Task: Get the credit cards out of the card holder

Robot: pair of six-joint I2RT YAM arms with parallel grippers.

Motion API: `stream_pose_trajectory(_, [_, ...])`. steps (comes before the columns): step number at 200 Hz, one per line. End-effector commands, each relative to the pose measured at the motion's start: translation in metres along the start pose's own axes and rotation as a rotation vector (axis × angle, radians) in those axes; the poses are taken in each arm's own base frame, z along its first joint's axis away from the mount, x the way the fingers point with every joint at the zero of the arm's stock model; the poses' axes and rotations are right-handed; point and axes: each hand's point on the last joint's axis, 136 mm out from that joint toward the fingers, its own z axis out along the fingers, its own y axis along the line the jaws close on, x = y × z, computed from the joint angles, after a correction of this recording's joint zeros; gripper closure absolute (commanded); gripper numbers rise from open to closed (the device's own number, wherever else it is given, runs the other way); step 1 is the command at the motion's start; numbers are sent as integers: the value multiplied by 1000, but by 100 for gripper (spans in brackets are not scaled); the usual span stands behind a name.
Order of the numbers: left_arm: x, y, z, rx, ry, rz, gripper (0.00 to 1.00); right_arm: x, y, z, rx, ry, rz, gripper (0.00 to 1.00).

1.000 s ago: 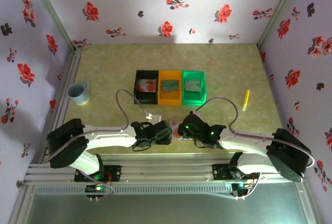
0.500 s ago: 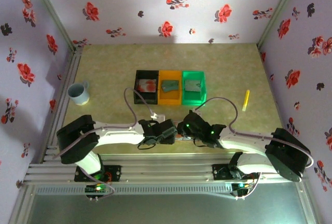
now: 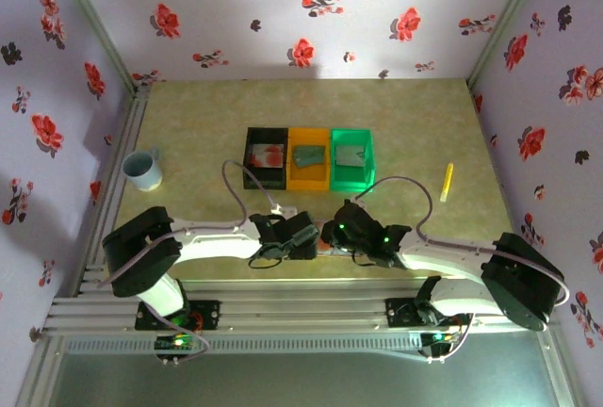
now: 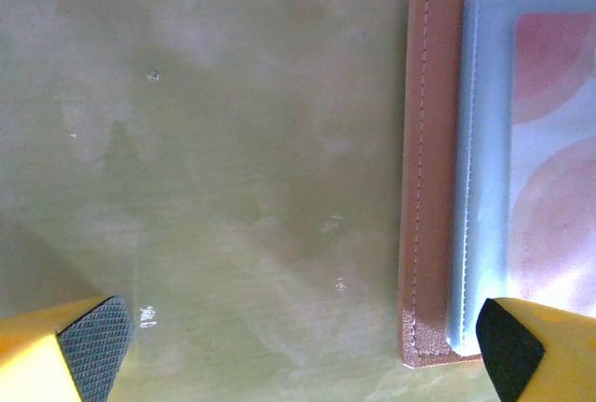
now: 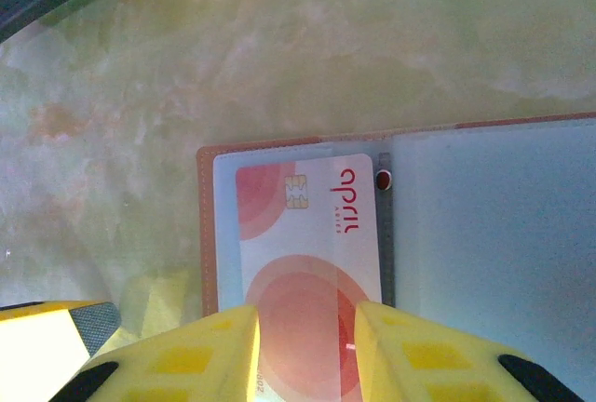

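Note:
The card holder (image 5: 484,225) lies open on the table, blue-grey inside with a pinkish-tan rim (image 4: 428,188). A credit card (image 5: 312,234), pale with red-orange circles, sits in its left pocket. My right gripper (image 5: 307,351) hangs right over that card, its yellow fingers (image 5: 200,351) a little apart and the card flat below the gap. My left gripper (image 4: 303,351) is wide open just left of the holder, with its right fingertip (image 4: 521,346) over the holder's near left corner. From above, both grippers (image 3: 300,236) (image 3: 334,233) meet over the holder.
Black (image 3: 251,157), orange (image 3: 309,179) and green (image 3: 368,157) bins stand in a row behind the grippers. A pale red-blotched card (image 3: 268,154) lies in the black one. A cup (image 3: 143,170) stands at the left, and a yellow stick (image 3: 448,182) lies at the right.
My left gripper has come down a little beside the card holder's left edge. The right gripper has stayed over the holder.

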Motion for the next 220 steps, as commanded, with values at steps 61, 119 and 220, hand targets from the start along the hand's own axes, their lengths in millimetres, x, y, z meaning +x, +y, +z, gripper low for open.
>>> stream_pose_trajectory(61, [22, 19, 26, -25, 95, -51, 1, -2, 2, 2, -5, 13, 12, 68])
stream_pose_trajectory(119, [36, 20, 39, -6, 153, -80, 2, 0, 4, 3, -13, 22, 18, 67])
stream_pose_trajectory(220, [52, 21, 33, -89, 312, -78, 4, -4, 6, -3, -13, 15, 33, 64])
